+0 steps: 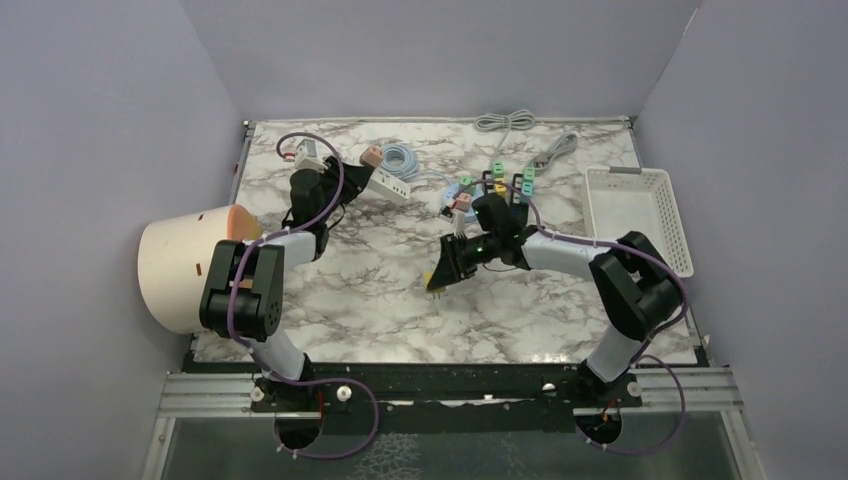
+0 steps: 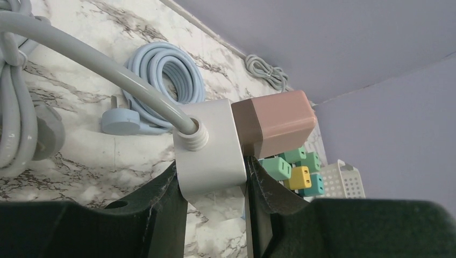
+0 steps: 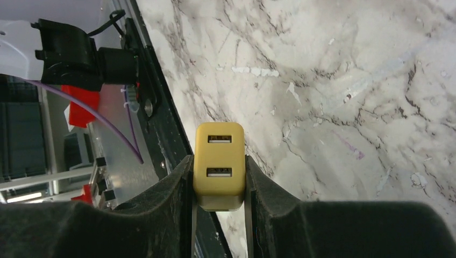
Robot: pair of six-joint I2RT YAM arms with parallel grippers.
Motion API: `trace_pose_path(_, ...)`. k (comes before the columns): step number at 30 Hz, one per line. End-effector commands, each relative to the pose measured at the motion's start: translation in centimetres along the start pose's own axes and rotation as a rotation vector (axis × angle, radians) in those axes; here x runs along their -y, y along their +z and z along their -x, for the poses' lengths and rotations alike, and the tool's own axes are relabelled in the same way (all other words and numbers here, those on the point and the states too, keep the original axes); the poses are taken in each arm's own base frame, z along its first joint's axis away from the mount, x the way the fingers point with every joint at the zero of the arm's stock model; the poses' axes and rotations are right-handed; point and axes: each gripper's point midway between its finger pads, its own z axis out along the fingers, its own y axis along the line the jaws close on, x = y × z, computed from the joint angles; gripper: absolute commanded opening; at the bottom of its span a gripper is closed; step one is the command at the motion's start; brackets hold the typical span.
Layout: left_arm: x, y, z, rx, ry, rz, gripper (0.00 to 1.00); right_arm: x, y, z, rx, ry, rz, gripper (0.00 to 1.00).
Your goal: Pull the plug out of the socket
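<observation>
Marble counter [image 1: 370,300] with lavender walls around it. At 11 o'clock the left gripper [image 2: 212,173] is clamped on the end of the white power strip [image 2: 209,145], which has a pink plug [image 2: 279,121] plugged into it. Near the counter's centre the right gripper [image 3: 219,161] pinches a yellow plug [image 3: 219,142], well apart from the power strip at its 10 o'clock. A white basket [image 1: 640,215] sits at 3 o'clock.

You have a white slatted basket [image 1: 640,215] at the right edge of the marble counter [image 1: 370,290]. A light-blue coiled cable [image 1: 402,160] lies at upper centre, and a grey bundled cable [image 1: 505,121] lies by the back wall. A cream tub [image 1: 185,270] sits at the left edge.
</observation>
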Motion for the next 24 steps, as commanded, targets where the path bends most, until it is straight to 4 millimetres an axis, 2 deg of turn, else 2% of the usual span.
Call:
trace_pose_path(1, 2.9, -0.2, 2.0, 0.054, 0.095, -0.103, 0.0, 0.9, 0.8, -1.6, -0.066, 0.115, -0.002, 0.01)
trace_pose_path(4, 3.3, -0.7, 1.9, 0.052, 0.111, -0.114, 0.0, 2.9, 1.7, -2.4, -0.078, 0.195, -0.064, 0.02)
trace_pose_path(5, 3.3, -0.9, 1.9, 0.052, 0.115, -0.115, 0.0, 3.4, 1.9, -2.6, -0.078, 0.216, -0.084, 0.05)
trace_pose_path(7, 3.3, -1.3, 1.7, 0.053, 0.115, -0.112, 0.0, 4.3, 2.1, -2.6, -0.064, 0.241, -0.124, 0.18)
trace_pose_path(11, 3.4, -2.1, 1.1, 0.053, 0.105, -0.106, 0.0, 5.0, 1.6, -1.1, -0.009, 0.221, -0.198, 0.56)
trace_pose_path(13, 3.7, -2.3, 0.9, 0.049, 0.1, -0.111, 0.0, 4.8, 1.1, 0.5, 0.03, 0.177, -0.235, 0.97)
trace_pose_path(14, 3.9, -2.4, 0.9, 0.043, 0.1, -0.119, 0.0, 4.5, 0.8, 1.4, 0.054, 0.149, -0.245, 1.0)
trace_pose_path(18, 5.0, -2.5, 0.7, 0.015, 0.107, -0.155, 0.0, 2.3, -1.2, 6.4, 0.21, -0.014, -0.264, 1.0)
trace_pose_path(24, 6.1, -3.3, 0.7, -0.001, 0.111, -0.183, 0.0, -1.8, -6.3, 16.6, 0.652, -0.377, -0.322, 0.98)
